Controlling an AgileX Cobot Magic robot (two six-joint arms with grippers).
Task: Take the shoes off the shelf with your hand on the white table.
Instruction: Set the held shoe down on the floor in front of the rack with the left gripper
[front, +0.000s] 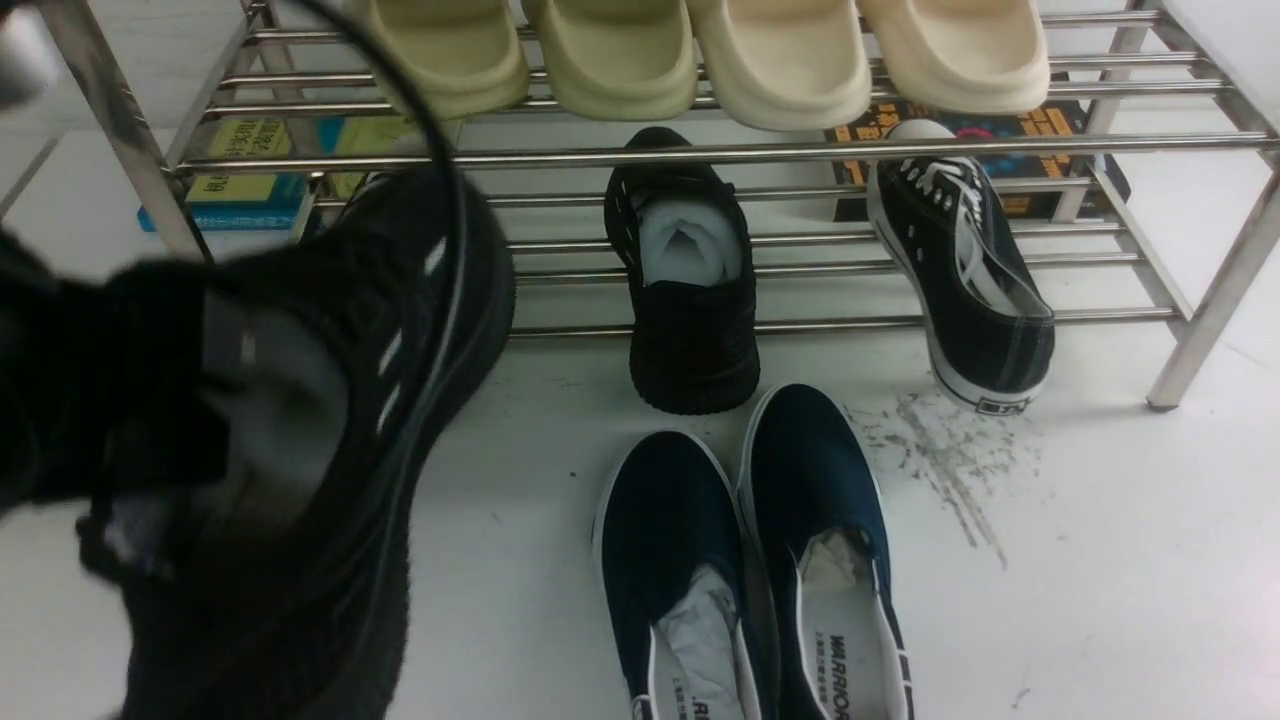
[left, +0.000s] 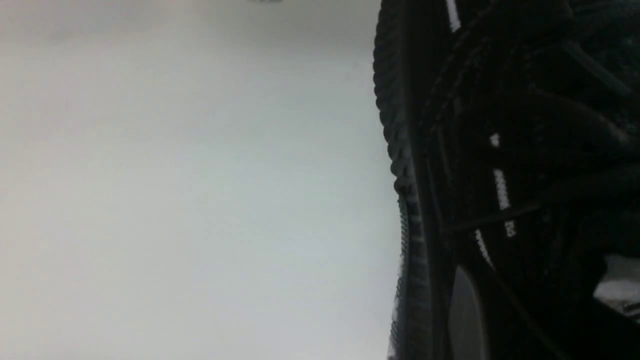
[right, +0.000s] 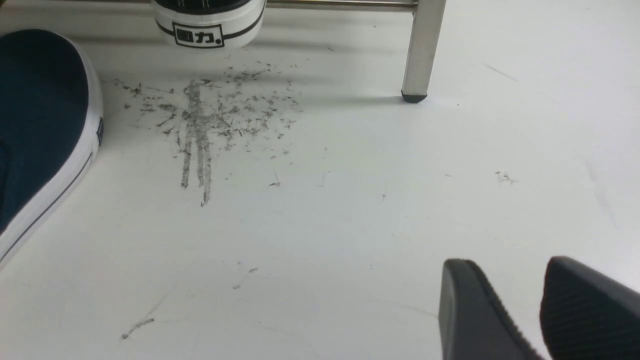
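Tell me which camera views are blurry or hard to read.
Front view: the near black knit sneaker is blurred, while the steel shoe rack behind is sharp, with glints. Left wrist view: dim and soft, white table featureless. Right wrist view: crisp, scuff marks clear.

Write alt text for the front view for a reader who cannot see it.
A blurred black knit sneaker fills the left foreground, held up by the left gripper. Its mate, stuffed with white paper, leans against the steel shelf beside a black canvas sneaker. Navy slip-ons lie on the white table, and cream slides sit on the top tier.
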